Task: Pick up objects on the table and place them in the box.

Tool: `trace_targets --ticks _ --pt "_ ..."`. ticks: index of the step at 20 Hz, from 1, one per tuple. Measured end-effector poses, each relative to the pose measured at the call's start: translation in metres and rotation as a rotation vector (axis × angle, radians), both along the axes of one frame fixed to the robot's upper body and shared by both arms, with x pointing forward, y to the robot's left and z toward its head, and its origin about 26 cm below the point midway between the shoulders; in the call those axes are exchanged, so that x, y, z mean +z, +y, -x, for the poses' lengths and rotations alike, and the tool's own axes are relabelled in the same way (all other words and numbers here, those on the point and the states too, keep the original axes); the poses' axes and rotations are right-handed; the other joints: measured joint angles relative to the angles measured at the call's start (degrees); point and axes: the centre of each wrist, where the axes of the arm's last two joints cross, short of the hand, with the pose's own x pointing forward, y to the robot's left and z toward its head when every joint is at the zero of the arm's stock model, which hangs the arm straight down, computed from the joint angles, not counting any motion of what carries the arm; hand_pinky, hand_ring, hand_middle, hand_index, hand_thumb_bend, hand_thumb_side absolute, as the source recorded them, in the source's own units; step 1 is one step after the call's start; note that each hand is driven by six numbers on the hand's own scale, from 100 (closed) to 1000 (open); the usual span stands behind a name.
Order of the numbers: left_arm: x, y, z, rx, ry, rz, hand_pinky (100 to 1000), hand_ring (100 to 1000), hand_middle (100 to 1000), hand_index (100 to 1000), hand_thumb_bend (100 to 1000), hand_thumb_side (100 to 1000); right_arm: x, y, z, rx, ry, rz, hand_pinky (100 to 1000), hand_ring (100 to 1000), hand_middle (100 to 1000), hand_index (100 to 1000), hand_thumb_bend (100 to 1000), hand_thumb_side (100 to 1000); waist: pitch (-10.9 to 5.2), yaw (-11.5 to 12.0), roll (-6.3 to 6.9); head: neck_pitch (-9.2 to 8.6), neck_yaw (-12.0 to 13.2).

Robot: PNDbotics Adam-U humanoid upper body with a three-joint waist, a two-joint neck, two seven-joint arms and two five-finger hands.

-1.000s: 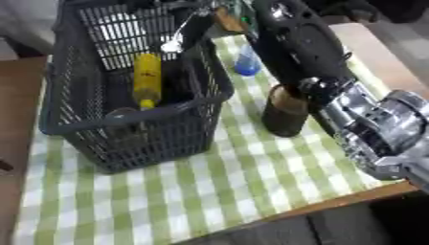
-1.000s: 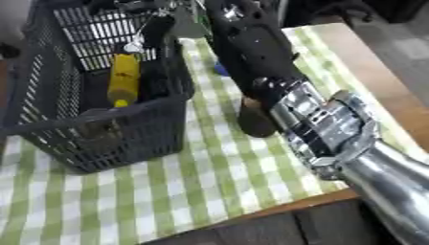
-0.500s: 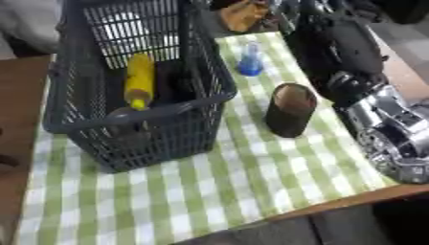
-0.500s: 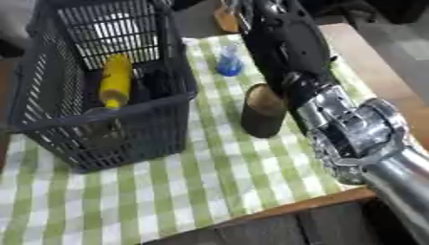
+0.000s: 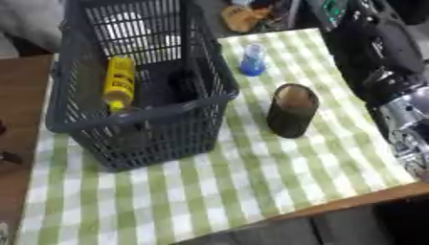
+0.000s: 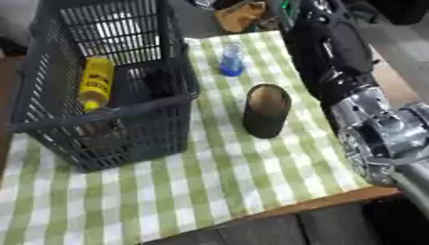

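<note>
A green and white checked cloth (image 5: 276,177) covers the table. On its left side stands a big dark basket (image 5: 134,139) with a yellow bottle (image 5: 119,82) lying inside. The robot's right arm (image 6: 335,52) reaches up the right side, but its hand is out of sight. A dark cup (image 5: 291,111) stands upright beside the basket. A small blue bottle (image 5: 252,60) stands farther back.

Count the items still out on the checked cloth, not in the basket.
2: a dark cup standing right of the basket, and a small blue bottle beyond it. The right arm could be hiding more.
</note>
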Motion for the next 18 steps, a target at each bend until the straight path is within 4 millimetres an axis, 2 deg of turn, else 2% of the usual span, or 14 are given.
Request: trace_targets --ticks 3,8,16,18 --pt "0.000 0.000 0.000 0.003 0.000 0.001 367 808 735 755 398 909 0.000 -0.019 0.004 -0.032 0.063 0.031 901 885 920 1000 480 770 0.00 -0.1 0.00 0.00 0.2" --pt "0.000 0.001 0.000 0.008 -0.002 0.002 366 809 735 755 396 909 -0.001 -0.046 0.016 -0.078 0.099 0.046 904 900 936 1000 473 777 0.05 -0.6 0.00 0.00 0.5" --pt "0.000 0.002 0.000 0.013 -0.003 0.003 366 809 735 755 394 910 0.002 -0.073 0.035 -0.118 0.093 0.032 881 889 934 1000 501 768 0.07 -0.7 0.00 0.00 0.9" --pt "0.000 0.002 0.000 0.014 -0.003 0.004 366 809 735 755 393 911 0.002 -0.079 0.039 -0.123 0.081 0.013 852 862 918 1000 497 737 0.07 -0.8 0.00 0.00 0.9"
